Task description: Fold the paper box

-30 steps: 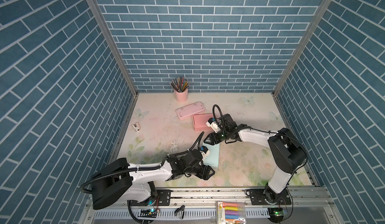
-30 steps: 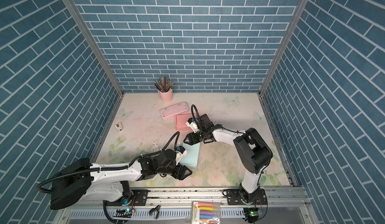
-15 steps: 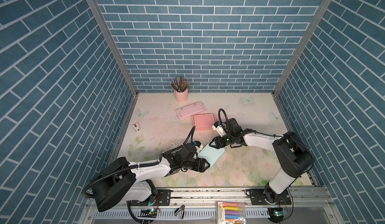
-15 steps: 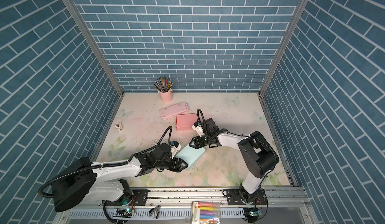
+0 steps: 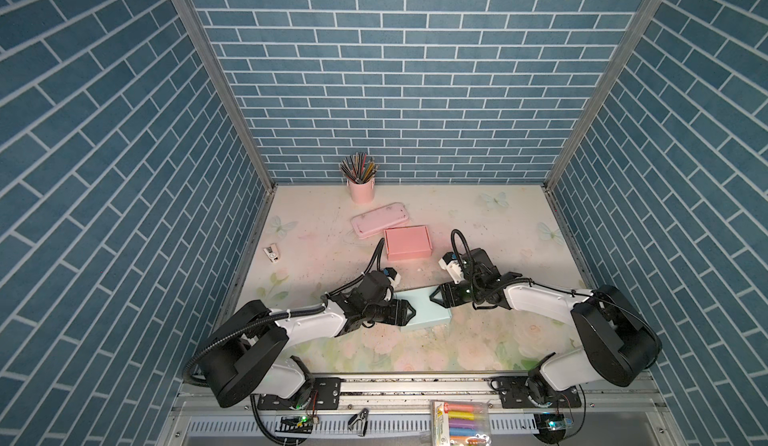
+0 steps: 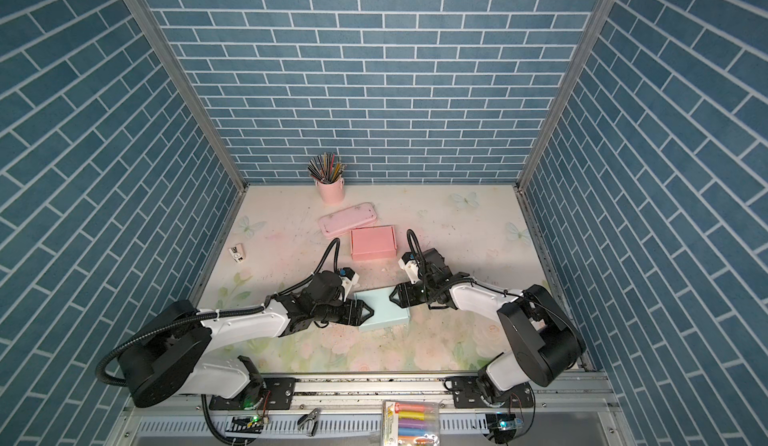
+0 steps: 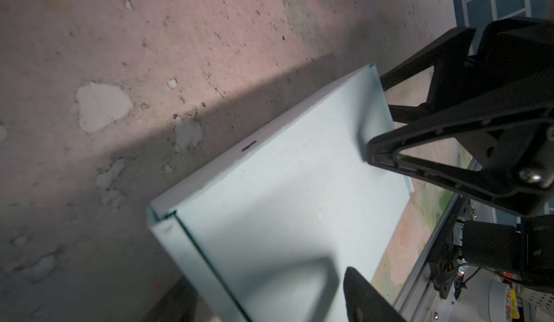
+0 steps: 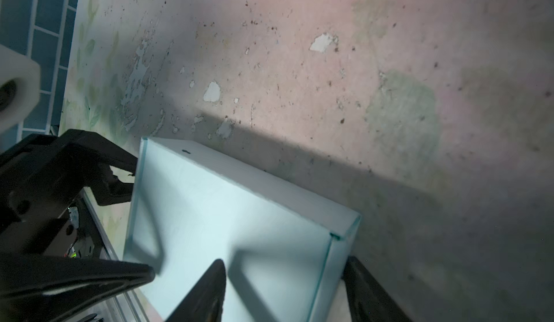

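A blue paper box (image 5: 428,314) is laid lengthwise between the left tool (image 5: 411,311) and the right tool (image 5: 434,296); both are spread open at its opposite short ends.

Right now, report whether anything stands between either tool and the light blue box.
Nothing visible does. The left tool and right tool are at opposite ends of the light blue box, jaws open astride its edges. The pink box lies apart, nearer the back wall.
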Controlling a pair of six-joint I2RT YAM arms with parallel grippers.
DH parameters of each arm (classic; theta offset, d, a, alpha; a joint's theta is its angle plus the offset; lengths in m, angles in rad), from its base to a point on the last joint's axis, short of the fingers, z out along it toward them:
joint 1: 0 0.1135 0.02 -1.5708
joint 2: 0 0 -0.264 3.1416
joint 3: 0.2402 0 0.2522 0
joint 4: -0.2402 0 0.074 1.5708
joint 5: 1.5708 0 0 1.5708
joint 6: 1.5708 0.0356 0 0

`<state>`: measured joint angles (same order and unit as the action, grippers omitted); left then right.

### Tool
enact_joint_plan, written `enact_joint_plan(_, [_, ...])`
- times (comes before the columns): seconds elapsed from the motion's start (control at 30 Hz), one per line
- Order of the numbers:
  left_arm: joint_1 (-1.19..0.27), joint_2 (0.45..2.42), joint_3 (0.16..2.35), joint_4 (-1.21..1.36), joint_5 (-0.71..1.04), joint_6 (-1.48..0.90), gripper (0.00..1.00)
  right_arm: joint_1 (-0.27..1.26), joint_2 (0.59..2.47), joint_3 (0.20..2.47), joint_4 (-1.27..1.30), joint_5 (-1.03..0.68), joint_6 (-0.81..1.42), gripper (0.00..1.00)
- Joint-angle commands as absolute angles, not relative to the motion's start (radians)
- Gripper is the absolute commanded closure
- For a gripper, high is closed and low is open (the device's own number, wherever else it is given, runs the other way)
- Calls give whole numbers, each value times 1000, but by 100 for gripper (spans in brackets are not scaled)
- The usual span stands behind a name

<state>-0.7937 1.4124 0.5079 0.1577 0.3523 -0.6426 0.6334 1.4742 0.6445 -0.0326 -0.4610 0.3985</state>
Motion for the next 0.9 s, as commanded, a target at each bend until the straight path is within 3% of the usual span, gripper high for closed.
enact_joint_plan(0.0, [-787,1420,563,241,371,-609,24,646,1456,634,-14,-508,443,36])
enact_joint_plan(0.87, [-610,1485,601,254,401,-550,26,626,1660,853,-3,-496,439,38])
